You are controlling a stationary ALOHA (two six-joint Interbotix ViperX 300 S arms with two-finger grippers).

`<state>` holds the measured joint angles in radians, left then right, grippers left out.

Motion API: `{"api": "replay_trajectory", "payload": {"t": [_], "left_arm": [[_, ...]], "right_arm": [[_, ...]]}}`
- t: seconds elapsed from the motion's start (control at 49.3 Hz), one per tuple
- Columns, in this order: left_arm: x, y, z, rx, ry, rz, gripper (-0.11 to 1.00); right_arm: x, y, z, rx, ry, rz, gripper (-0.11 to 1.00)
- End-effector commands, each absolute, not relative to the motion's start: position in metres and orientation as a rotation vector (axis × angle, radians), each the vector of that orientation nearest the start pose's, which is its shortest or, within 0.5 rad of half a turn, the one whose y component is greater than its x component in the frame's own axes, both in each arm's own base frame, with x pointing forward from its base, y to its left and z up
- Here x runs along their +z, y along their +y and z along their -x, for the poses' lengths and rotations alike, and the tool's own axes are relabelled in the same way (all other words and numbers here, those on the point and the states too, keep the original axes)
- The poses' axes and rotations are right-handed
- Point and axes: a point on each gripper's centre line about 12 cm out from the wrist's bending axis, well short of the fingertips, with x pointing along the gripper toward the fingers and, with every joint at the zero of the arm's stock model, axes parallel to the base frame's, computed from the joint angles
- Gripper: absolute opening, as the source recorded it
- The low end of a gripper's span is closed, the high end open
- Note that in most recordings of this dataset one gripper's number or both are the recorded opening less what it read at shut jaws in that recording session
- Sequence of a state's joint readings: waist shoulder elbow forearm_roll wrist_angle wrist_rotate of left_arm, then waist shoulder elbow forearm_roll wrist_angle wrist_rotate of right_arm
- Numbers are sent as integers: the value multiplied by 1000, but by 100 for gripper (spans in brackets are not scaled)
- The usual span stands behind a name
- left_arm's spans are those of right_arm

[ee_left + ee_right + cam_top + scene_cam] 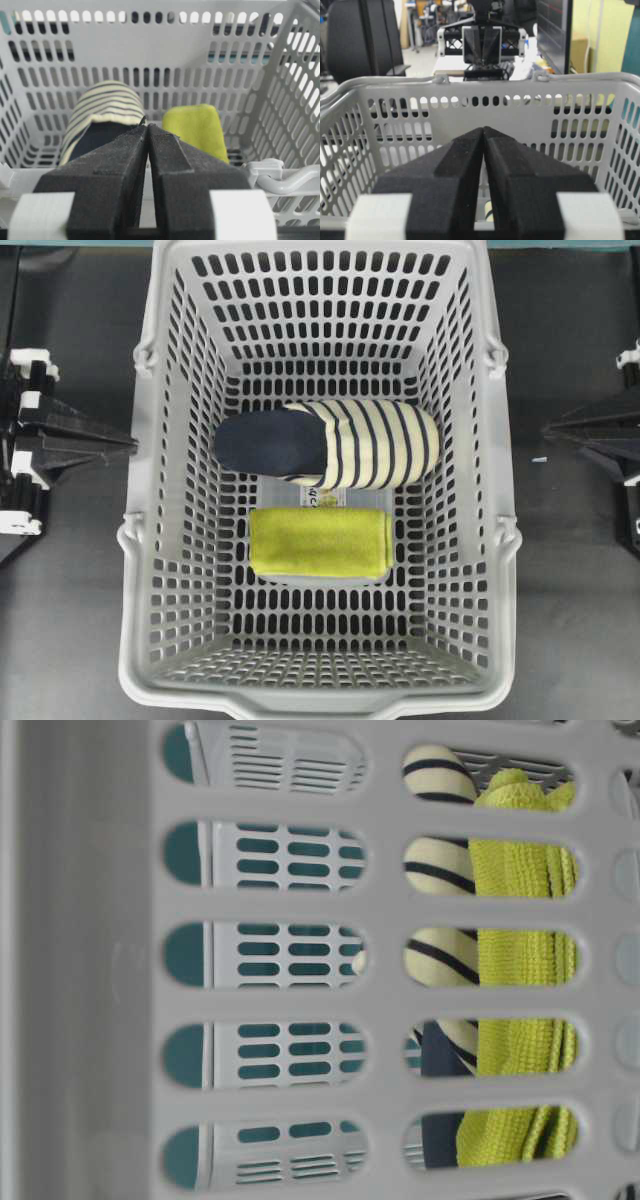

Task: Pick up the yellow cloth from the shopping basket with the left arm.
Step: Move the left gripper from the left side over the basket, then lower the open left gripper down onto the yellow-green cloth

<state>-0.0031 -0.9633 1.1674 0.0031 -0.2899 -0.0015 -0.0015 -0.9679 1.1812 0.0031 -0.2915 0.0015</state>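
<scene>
Lying flat on the floor of the basket (165,540), the cloth (320,542) is being seen as a small folded yellow-green pad. It is being kept near the middle, toward the lower end in the overhead view. Just beside it, a slipper (330,445) is lying with its dark heel pointing to the left of that view. It appears that the two are not touching.

The cloth is being judged as soft, light and fuzzy. It will likely bend and sag when it is lifted, and nothing in it can break. It may unfold as it is raised. A good place to be pinched is the top layer near the middle, or the folded edge, so that all layers are being taken together. The side away from the slipper is the safer one, so the slipper is not being caught too.

The left gripper (148,129) is being held outside the basket, by the rim, with its jaws pressed together and nothing between them. The right gripper (483,131) is being held outside the other side, with its jaws also closed on nothing. Neither one is touching the cloth. The left jaws must be opened before the reach down is being made.
</scene>
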Motion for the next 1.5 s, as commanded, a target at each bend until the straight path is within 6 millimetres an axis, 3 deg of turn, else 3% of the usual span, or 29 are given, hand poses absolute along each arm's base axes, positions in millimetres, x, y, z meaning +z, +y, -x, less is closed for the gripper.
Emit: {"api": "replay_trajectory", "payload": {"t": [0.0,0.061,0.122,0.304,0.568,0.649,0.811,0.892,1.156,1.237,1.48], "left_arm": [[303,-1,-202,-10,-70,-17,6],[307,-1,-205,-8,-29,-2,1],[314,-1,-207,-5,3,0,0],[345,0,-212,0,41,-11,0],[376,-3,-237,-10,173,-14,0],[384,-4,-249,-11,221,-14,0],[395,-5,-277,-9,332,-20,0],[396,-7,-291,-14,391,-19,0],[381,-12,-339,-13,622,-16,2],[377,-15,-353,-19,685,-23,15],[363,-32,-396,-45,830,-31,82]], "right_arm": [[298,0,-200,0,-94,-12,0],[298,0,-199,-1,-97,-18,5],[299,0,-199,-2,-98,-21,-1],[299,0,-199,-2,-100,-26,-1],[300,-3,-198,-12,-103,-75,1],[301,-3,-197,-13,-108,-78,15],[305,-3,-196,-11,-122,-88,61],[307,-3,-195,-11,-128,-92,78],[304,-3,-195,-11,-113,-92,76],[304,-3,-195,-11,-111,-92,77],[304,-3,-195,-11,-113,-91,76]]}}
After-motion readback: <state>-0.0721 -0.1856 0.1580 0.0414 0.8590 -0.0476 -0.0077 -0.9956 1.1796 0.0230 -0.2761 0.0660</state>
